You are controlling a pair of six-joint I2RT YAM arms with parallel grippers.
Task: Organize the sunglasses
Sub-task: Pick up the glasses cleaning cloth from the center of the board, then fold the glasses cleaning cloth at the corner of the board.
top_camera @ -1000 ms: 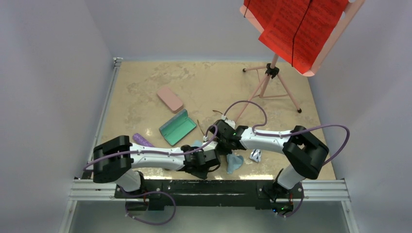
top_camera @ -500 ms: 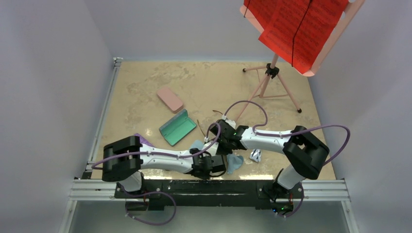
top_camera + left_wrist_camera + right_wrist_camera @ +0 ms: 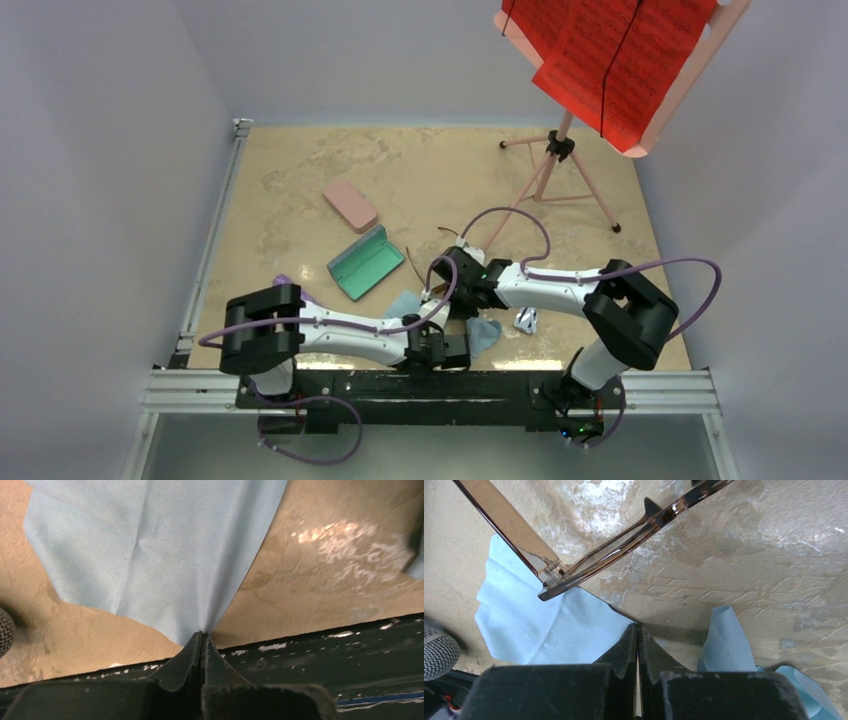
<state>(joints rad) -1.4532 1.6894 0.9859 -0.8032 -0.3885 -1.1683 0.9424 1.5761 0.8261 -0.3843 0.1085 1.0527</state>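
The brown sunglasses (image 3: pixel 624 535) lie open on the table just beyond my right gripper (image 3: pixel 638 626); one thin arm shows in the top view (image 3: pixel 414 263). The white sunglasses (image 3: pixel 525 320) lie near the front, right of both grippers. My right gripper (image 3: pixel 455 293) is shut, pinching the corner of a flat light blue cloth (image 3: pixel 544 625). My left gripper (image 3: pixel 202 635) is shut on the light blue cloth (image 3: pixel 150 555), close to the black front rail (image 3: pixel 325 655); in the top view it (image 3: pixel 447 350) sits low by the table's front edge.
An open teal case (image 3: pixel 365 262) lies left of the grippers, a shut pink case (image 3: pixel 350 204) farther back. A second crumpled blue cloth (image 3: pixel 484 333) (image 3: pixel 729 640) lies right of my left gripper. A purple object (image 3: pixel 284 283) is at left. A music stand (image 3: pixel 560 150) is at back right.
My left arm has swung right and toward the front rail, its gripper staying almost in place and closing on the cloth. More of the blue cloth now shows. The right arm has not moved.
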